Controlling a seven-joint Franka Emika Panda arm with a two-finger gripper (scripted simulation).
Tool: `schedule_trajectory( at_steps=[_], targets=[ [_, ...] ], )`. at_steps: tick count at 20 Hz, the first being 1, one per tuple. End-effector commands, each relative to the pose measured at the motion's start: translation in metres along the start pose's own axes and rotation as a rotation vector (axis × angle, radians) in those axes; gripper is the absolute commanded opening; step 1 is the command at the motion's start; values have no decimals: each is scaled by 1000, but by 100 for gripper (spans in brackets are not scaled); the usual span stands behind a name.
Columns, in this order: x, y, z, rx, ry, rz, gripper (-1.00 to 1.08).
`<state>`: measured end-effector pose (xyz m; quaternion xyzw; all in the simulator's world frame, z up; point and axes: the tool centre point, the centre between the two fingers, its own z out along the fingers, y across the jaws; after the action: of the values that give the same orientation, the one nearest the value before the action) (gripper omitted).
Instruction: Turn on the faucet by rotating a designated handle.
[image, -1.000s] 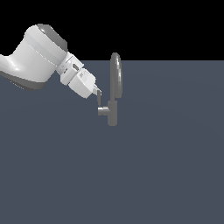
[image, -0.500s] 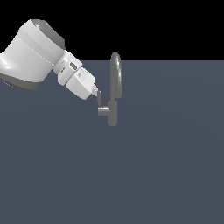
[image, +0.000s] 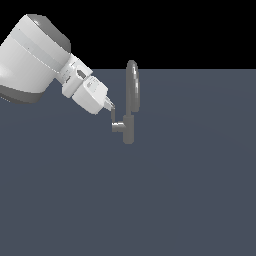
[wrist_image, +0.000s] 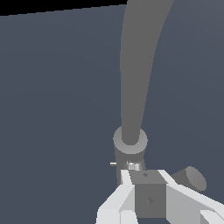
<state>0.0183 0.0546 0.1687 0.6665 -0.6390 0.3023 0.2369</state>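
The grey faucet (image: 129, 131) stands mid-scene with its tall arched spout (image: 132, 87) rising from a short body. A short stub points toward the exterior view's left, and the thin handle (image: 113, 118) rises from its end. My gripper (image: 109, 105) comes in from the upper left, its fingertips apart, one on each side of the top of the handle. In the wrist view the faucet (wrist_image: 130, 142) lies just beyond the white fingers (wrist_image: 118, 201), which hide most of the handle. The grey handle shows between the fingers.
The faucet stands on a plain dark grey floor (image: 190, 190) that runs to a black background. My white arm (image: 35, 57) fills the upper left of the exterior view.
The arm's large link has swung slightly up and toward the exterior view's left. The fingertips stayed at the handle, shifting only a little. The faucet and stub look unchanged.
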Motion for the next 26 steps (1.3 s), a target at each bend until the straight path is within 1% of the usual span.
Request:
schedule_trajectory(
  at_steps=[1,14,15,16,26],
  targets=[
    [-1,7,3,-4,1,-1,-100],
    [-9,52,14,-11,2,2,-100],
    [-9,52,14,-11,2,2,-100],
    [-9,41,4,13,-1,2,-100],
    [-37,74,41,-8,2,2,-100]
  ],
)
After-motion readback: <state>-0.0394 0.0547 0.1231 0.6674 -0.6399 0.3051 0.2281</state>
